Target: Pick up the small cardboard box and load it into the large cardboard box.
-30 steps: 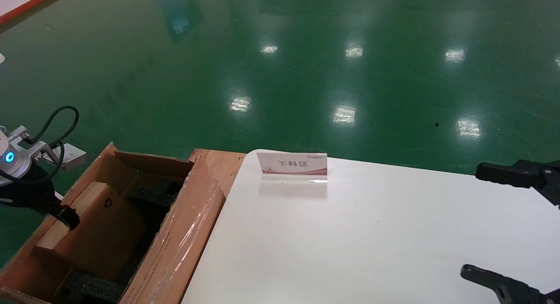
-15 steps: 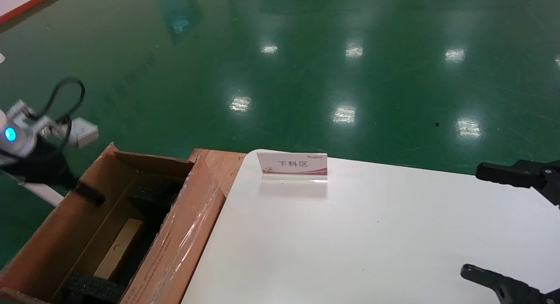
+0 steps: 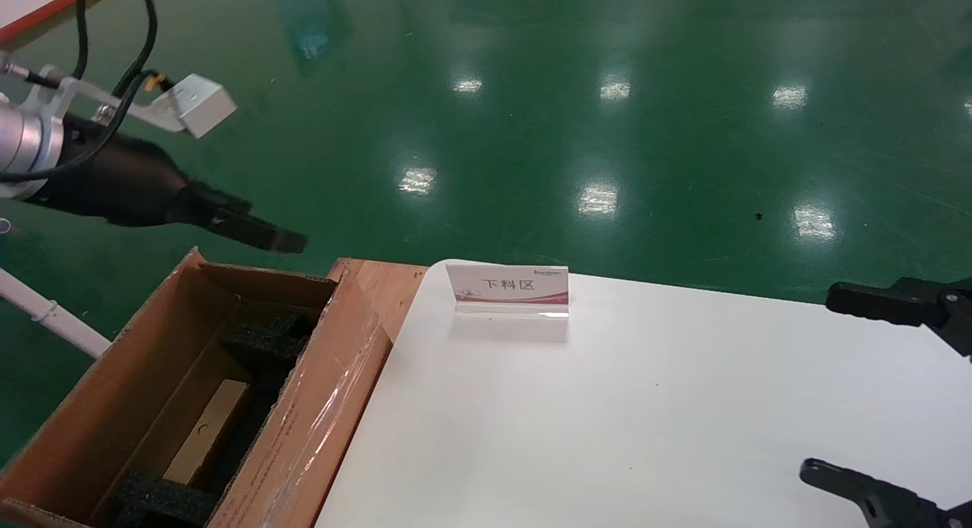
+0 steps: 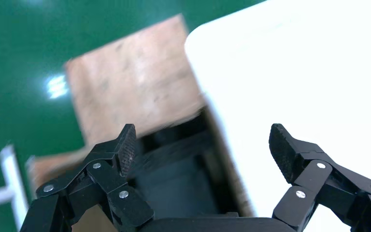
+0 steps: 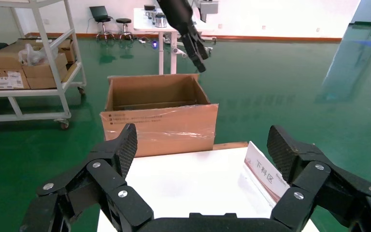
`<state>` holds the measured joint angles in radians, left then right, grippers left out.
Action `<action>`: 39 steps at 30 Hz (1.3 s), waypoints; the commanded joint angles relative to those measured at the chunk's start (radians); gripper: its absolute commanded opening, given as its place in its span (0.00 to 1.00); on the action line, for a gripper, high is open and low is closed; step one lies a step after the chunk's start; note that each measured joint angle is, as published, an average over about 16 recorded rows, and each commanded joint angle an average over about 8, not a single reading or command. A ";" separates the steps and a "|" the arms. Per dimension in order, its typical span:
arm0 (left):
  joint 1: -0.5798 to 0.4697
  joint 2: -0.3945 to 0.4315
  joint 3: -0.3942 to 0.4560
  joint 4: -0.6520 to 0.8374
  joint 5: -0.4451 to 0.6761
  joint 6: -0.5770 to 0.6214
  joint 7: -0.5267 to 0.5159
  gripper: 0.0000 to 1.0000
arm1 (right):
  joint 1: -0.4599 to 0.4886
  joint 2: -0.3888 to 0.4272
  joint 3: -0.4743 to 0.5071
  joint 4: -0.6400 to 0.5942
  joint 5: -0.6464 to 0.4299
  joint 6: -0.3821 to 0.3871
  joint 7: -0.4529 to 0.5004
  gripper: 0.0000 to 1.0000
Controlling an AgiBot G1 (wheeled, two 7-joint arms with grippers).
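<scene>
Lying deep inside the large cardboard box [image 3: 304, 429], the small cardboard box [image 3: 206, 429] shows a flat, plain brown face between black foam inserts [image 3: 267, 338]. Glossy tape shines on the corrugated carton's flap. Above it hovers the left gripper [image 4: 203, 150], jaws spread and empty. The right gripper [image 5: 200, 145] sits open over the smooth white table [image 3: 645, 406].

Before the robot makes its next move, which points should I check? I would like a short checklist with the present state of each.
1. small cardboard box lies inside the large cardboard box, low between the black foam inserts: ok.
2. left gripper is open and holds nothing: ok.
3. Left gripper is above the carton's rim, outside it: ok.
4. right gripper is open over the white table: ok.
5. Small box sits flat and fully seated: cannot tell.
</scene>
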<state>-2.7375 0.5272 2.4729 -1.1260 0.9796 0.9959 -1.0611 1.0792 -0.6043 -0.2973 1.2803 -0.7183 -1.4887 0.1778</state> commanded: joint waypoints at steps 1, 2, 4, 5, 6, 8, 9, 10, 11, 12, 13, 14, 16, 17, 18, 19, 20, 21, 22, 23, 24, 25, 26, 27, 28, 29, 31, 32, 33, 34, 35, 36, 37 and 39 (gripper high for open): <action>-0.020 -0.007 -0.013 -0.029 -0.019 -0.002 0.008 1.00 | 0.000 0.000 0.000 0.000 0.000 0.000 0.000 1.00; -0.021 -0.009 -0.021 -0.037 -0.022 -0.002 0.012 1.00 | 0.000 0.000 0.000 0.000 0.000 0.000 0.000 1.00; -0.011 -0.010 -0.048 -0.050 -0.028 0.002 0.022 1.00 | 0.000 0.000 0.000 0.000 0.000 0.000 0.000 1.00; -0.001 -0.011 -0.068 -0.058 -0.032 0.004 0.030 1.00 | 0.000 0.000 0.000 0.000 0.000 0.000 0.000 1.00; 0.013 -0.011 -0.093 -0.064 -0.037 0.009 0.040 1.00 | 0.000 0.000 0.000 0.000 0.000 0.000 0.000 1.00; 0.056 -0.008 -0.147 -0.067 -0.042 0.022 0.062 1.00 | 0.000 0.000 0.000 -0.001 0.000 0.000 0.000 1.00; 0.081 -0.007 -0.179 -0.068 -0.045 0.029 0.075 1.00 | 0.000 0.000 0.000 -0.001 0.000 0.000 0.000 1.00; 0.109 -0.005 -0.215 -0.070 -0.049 0.037 0.089 1.00 | 0.000 0.000 0.000 -0.001 0.000 0.000 0.000 1.00; 0.137 -0.004 -0.250 -0.071 -0.052 0.046 0.103 1.00 | 0.000 0.000 0.000 -0.001 0.000 0.000 0.000 1.00; 0.165 -0.002 -0.286 -0.073 -0.056 0.054 0.117 1.00 | 0.000 0.000 0.000 -0.001 0.000 0.000 -0.001 1.00; 0.194 0.000 -0.323 -0.074 -0.060 0.063 0.131 1.00 | 0.000 0.000 0.000 -0.001 0.000 0.000 -0.001 1.00; 0.222 0.001 -0.358 -0.076 -0.063 0.071 0.146 1.00 | 0.000 0.000 0.000 -0.001 0.000 0.000 -0.001 1.00; 0.279 0.005 -0.431 -0.079 -0.071 0.088 0.175 1.00 | 0.000 0.000 0.000 -0.001 0.000 0.000 -0.001 1.00; 0.307 0.006 -0.467 -0.081 -0.074 0.096 0.189 1.00 | 0.000 0.000 0.000 -0.001 0.000 0.000 -0.001 1.00; 0.336 0.008 -0.503 -0.082 -0.078 0.105 0.203 1.00 | 0.000 0.000 0.000 -0.001 0.000 0.000 -0.001 1.00; 0.364 0.009 -0.540 -0.084 -0.082 0.113 0.218 1.00 | 0.000 0.000 0.000 -0.001 0.000 0.000 -0.001 1.00; 0.392 0.011 -0.575 -0.086 -0.085 0.122 0.232 1.00 | 0.000 0.000 -0.001 -0.001 0.000 0.000 -0.001 1.00; 0.421 0.013 -0.612 -0.087 -0.089 0.130 0.246 1.00 | 0.000 0.000 -0.001 -0.001 0.000 0.000 -0.001 1.00; 0.449 0.014 -0.648 -0.089 -0.093 0.139 0.261 1.00 | 0.000 0.000 -0.001 -0.001 0.000 0.000 -0.001 1.00; 0.477 0.016 -0.684 -0.091 -0.096 0.147 0.275 1.00 | 0.000 0.000 -0.001 -0.001 0.000 0.000 -0.001 1.00; 0.506 0.018 -0.720 -0.092 -0.100 0.156 0.289 1.00 | 0.000 0.000 -0.001 -0.001 0.000 0.000 -0.001 1.00; 0.535 0.019 -0.757 -0.094 -0.104 0.164 0.304 1.00 | 0.000 0.000 -0.001 -0.001 0.000 0.000 -0.001 1.00; 0.563 0.021 -0.792 -0.095 -0.107 0.172 0.318 1.00 | 0.000 0.000 0.000 -0.001 0.000 0.000 -0.001 1.00; 0.591 0.023 -0.829 -0.097 -0.111 0.181 0.332 1.00 | 0.000 0.000 0.000 -0.001 0.000 0.000 -0.001 1.00; 0.620 0.024 -0.865 -0.099 -0.115 0.190 0.347 1.00 | 0.000 0.000 0.000 -0.001 0.000 0.000 -0.001 1.00; 0.648 0.026 -0.901 -0.100 -0.118 0.198 0.361 1.00 | 0.000 0.000 0.000 -0.001 0.000 0.000 -0.001 1.00; 0.705 0.029 -0.974 -0.104 -0.126 0.215 0.390 1.00 | 0.000 0.000 0.001 -0.001 -0.001 0.000 0.000 1.00; 0.733 0.031 -1.009 -0.105 -0.129 0.223 0.404 1.00 | 0.000 0.000 0.001 -0.001 -0.001 0.000 0.000 1.00; 0.762 0.032 -1.046 -0.107 -0.133 0.232 0.418 1.00 | 0.000 0.000 0.002 -0.001 -0.001 0.000 0.000 1.00; 0.790 0.034 -1.082 -0.108 -0.137 0.240 0.433 1.00 | 0.000 0.000 0.002 -0.001 -0.001 0.000 0.000 1.00; 0.819 0.036 -1.119 -0.110 -0.140 0.249 0.447 1.00 | 0.000 0.000 0.002 -0.001 -0.002 0.000 0.000 1.00; 0.848 0.037 -1.156 -0.112 -0.144 0.257 0.462 1.00 | 0.000 -0.001 0.002 -0.001 -0.002 -0.001 0.001 1.00; 0.877 0.039 -1.192 -0.113 -0.148 0.266 0.476 1.00 | -0.001 -0.001 0.003 0.000 -0.002 -0.001 0.001 1.00; 0.933 0.042 -1.264 -0.117 -0.155 0.283 0.505 1.00 | -0.001 -0.001 0.003 0.000 -0.002 -0.001 0.001 1.00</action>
<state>-1.8041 0.5693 1.2085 -1.2426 0.8245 1.2786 -0.5561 1.0785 -0.6053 -0.2939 1.2800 -0.7207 -1.4896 0.1789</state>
